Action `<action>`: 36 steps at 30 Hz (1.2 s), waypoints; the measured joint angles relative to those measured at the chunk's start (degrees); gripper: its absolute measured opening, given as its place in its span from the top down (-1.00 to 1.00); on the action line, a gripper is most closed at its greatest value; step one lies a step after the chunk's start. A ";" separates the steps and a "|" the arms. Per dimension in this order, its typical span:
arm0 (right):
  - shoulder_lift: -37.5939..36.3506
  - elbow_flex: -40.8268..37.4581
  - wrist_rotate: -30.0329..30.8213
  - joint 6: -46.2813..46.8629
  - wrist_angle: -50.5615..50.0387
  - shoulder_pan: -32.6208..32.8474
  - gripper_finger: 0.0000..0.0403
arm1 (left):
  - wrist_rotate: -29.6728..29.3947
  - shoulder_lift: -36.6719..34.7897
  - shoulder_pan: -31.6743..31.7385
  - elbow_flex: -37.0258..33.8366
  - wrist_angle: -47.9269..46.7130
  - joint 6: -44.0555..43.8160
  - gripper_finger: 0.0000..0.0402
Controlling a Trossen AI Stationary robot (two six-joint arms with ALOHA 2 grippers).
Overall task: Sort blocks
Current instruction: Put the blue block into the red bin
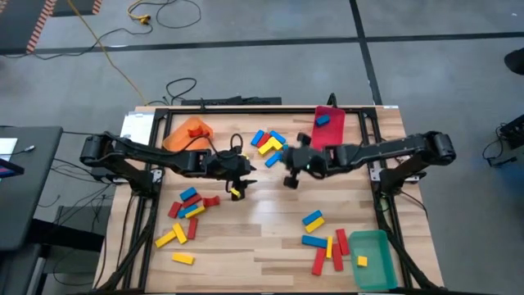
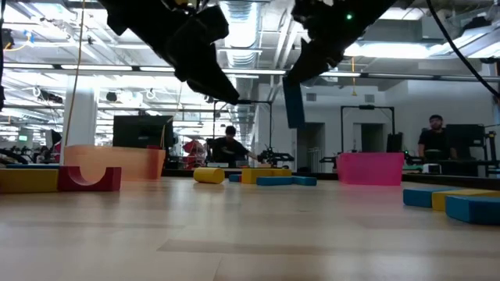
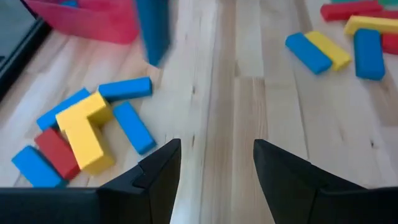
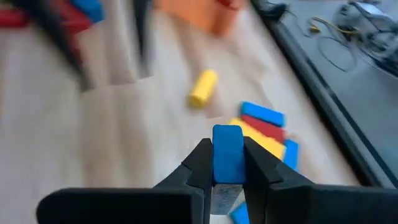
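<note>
My right gripper (image 1: pixel 280 162) is over the middle of the table, shut on a blue block (image 4: pixel 227 152). The block also shows in the low view (image 2: pixel 293 101) and in the left wrist view (image 3: pixel 153 31). My left gripper (image 1: pixel 246 170) is close beside it on the left, open and empty above the bare wood (image 3: pixel 214 168). A yellow block (image 1: pixel 236 192) lies flat on the table just beyond the left gripper. Red, blue and yellow blocks lie in a far-centre cluster (image 1: pixel 267 143), a near-left cluster (image 1: pixel 185 211) and a near-right cluster (image 1: pixel 323 242). My right gripper pinches the blue block between its two fingers (image 4: pixel 200 163) on two opposite long faces. One end of the block (image 4: pixel 227 134) sticks out past the fingertips. The fingers slant down from the table's right. The block hangs about upright below them (image 2: pixel 293 117), lifted clear of the table.
An orange bin (image 1: pixel 190 131) stands at the far left. A red bin (image 1: pixel 332 135) at the far right holds a blue block. A green bin (image 1: pixel 372 258) at the near right holds a yellow block. Bare wood lies at the table's centre and near edge. People show beyond the table.
</note>
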 joint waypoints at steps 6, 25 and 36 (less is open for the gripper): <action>-4.34 -0.50 -0.02 -1.99 -0.89 -8.37 0.65 | 6.57 0.00 0.00 -5.85 9.44 -1.78 0.02; -16.25 -17.31 -8.11 0.22 6.07 -38.89 0.65 | 8.33 0.00 -6.84 -18.18 31.87 -3.69 0.02; -13.47 -21.46 -5.62 4.07 9.81 -44.80 0.65 | 8.22 0.02 -8.45 -18.18 33.21 -3.76 0.02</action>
